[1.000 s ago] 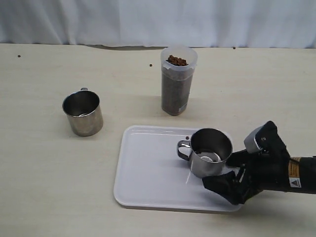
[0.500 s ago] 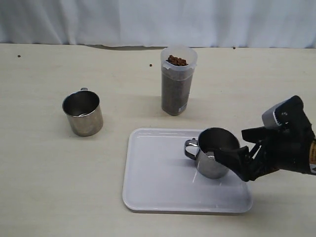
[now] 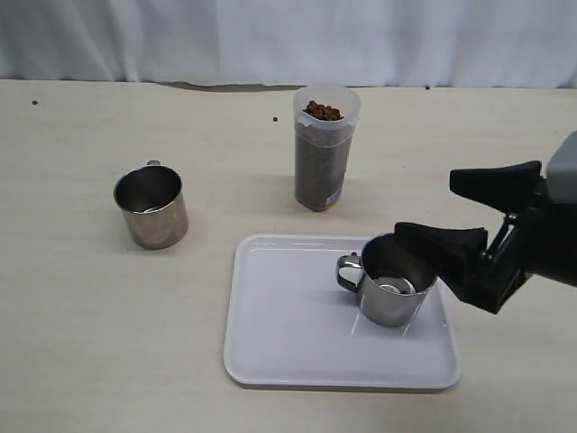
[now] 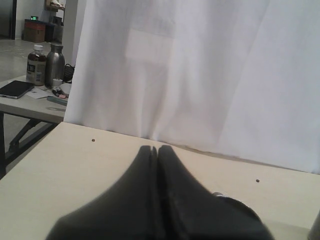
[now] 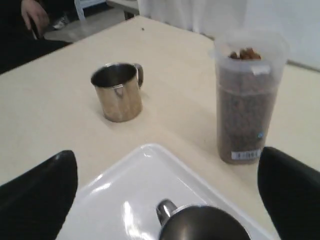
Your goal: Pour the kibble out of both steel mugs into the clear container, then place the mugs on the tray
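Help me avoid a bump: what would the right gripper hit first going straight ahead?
Probably the shiny steel mug on the flat white plastic tray, right before the open right gripper; it might clear the rim.

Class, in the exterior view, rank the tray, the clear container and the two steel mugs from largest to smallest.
1. white tray
2. clear container
3. steel mug on the tray and steel mug on the table: alike, unranked

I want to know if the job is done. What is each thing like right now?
Container: upright, nearly full of kibble.
First mug: upright on the tray, looks empty.
Second mug: upright on the table, looks empty.
Tray: holds one mug.
Right gripper: open, empty.
Left gripper: shut, empty.
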Robot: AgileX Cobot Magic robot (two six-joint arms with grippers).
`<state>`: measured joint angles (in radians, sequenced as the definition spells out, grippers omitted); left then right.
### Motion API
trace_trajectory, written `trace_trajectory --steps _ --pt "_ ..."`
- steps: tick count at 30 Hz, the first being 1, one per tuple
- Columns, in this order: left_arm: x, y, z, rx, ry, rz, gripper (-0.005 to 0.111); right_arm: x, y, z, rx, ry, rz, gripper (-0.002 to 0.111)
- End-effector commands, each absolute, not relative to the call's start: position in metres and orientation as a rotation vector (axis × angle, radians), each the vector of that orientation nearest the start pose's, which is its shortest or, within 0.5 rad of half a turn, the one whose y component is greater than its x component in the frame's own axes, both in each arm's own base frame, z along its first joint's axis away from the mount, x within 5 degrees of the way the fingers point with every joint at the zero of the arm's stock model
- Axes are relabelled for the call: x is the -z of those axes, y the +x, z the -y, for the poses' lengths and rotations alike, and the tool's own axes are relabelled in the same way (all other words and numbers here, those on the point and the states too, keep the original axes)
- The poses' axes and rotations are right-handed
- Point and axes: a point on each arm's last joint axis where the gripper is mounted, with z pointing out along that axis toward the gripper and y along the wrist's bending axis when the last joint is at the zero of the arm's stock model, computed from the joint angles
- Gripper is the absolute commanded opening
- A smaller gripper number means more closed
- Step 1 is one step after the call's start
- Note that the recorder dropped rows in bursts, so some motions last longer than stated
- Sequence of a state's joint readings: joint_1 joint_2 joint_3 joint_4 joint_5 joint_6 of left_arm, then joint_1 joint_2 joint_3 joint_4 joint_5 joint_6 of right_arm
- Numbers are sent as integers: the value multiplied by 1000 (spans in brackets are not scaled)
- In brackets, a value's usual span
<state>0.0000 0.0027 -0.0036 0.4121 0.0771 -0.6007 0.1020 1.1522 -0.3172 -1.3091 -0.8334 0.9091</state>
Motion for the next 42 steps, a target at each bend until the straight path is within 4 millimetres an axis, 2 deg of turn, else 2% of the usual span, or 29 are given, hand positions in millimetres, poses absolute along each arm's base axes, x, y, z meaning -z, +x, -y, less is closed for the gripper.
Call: trace_trajectory --steps 1,3,5,9,11,12,13,14,17,18,20,23,30,36,42 --pt "-207 56 -2 134 -171 -1542 0 -236 153 -86 -765 -864 -1623 81" --pt "-207 56 -2 134 -171 -1542 0 -248 142 -90 -836 -890 -1527 72" --pt "-207 56 -2 134 -171 -1542 0 -256 134 -92 -944 -856 -1506 66" --pt "-207 56 -3 131 -171 -1545 0 -258 122 -95 -1197 -790 -1601 66" --pt "-207 56 -3 130 -170 -1545 0 -255 125 -94 -1167 -760 -1651 59" --pt "-207 56 -3 130 -170 -1545 0 -250 127 -92 -1152 -709 -1736 40" --pt "-207 56 -3 130 -170 -1545 0 -249 127 -91 -1126 -703 -1761 27" --pt "-207 56 -3 130 -170 -1545 0 -247 128 -89 -1062 -700 -1783 6" --pt "-207 56 -3 130 -170 -1545 0 -247 130 -77 -860 -541 -1839 5" --pt "-207 56 -3 130 -170 -1545 0 -240 129 -63 -694 -397 -1879 5" --pt "-207 56 -3 130 -170 -1545 0 -227 123 -46 -521 -215 -1895 5" --pt "-207 56 -3 130 -170 -1545 0 -214 107 -28 -361 -73 -1844 5" --pt "-207 56 -3 130 -170 -1545 0 -211 71 -15 -320 26 -1570 5" --pt "-207 56 -3 130 -170 -1545 0 -211 56 -4 -232 101 -1505 5" --pt "-207 56 -3 130 -170 -1544 0 -207 57 1 -175 136 -1550 5"
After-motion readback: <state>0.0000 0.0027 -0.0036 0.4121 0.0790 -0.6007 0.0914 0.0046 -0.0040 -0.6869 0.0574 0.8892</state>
